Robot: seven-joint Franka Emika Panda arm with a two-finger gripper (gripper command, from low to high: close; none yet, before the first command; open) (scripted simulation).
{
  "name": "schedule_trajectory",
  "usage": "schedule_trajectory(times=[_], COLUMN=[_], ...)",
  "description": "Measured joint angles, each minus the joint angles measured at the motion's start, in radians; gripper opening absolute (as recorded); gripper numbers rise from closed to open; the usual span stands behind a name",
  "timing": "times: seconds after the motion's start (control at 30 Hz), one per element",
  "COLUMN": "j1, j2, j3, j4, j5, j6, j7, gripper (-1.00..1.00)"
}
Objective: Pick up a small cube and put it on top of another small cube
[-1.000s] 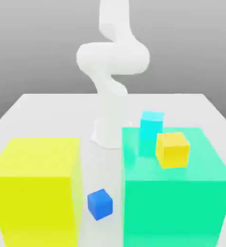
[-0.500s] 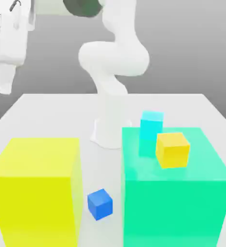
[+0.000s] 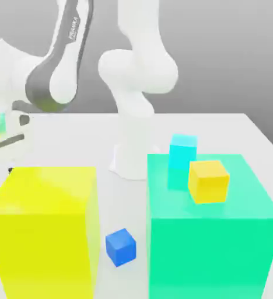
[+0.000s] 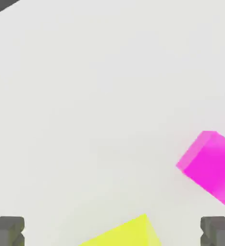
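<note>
Exterior view: the arm reaches toward that view's left, behind the big yellow block (image 3: pixel 42 228); the blue cube (image 3: pixel 121 247) rests on the surface (image 3: pixel 220 131) between the big blocks.

Hand view: the tool (image 4: pixel 112 231) stands fully open, holding nothing. The magenta cube (image 4: pixel 209 166) lies on the surface, offset toward one fingertip (image 4: pixel 217 229), not centred between them.

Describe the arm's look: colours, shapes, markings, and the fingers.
The arm is glossy white with rounded, tubular links and bulbous joints, rising from a round white base. The near link carries a grey band and small dark lettering along its side. In the hand view the fingers are dark grey, blocky, with notched inner edges. No cables are visible.
</note>
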Motion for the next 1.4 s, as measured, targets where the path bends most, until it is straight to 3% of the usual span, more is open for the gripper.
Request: schedule_trajectory(times=[0.17,0.33,0.53,0.57,0.8,1.03,1.4], j1=[-0.032,0.019,-0.046,-0.060,-0.062,-0.026,0.035], j2=[0.096,0.062,0.248,0.278,0.282,0.066,0.148], j3=[-0.035,-0.035,0.058,0.073,0.076,0.005,0.044], j4=[-0.057,-0.126,-0.099,-0.094,-0.093,-0.124,0.241], j5=[0.050,0.034,0.130,0.136,0.138,0.013,-0.156], j6=[0.062,0.123,0.286,0.310,0.316,0.138,0.058], j7=[0.180,0.384,0.339,0.333,0.332,0.416,0.302], gripper=[0.00,0.00,0.00,-1.00,-1.00,-1.00,-1.00])
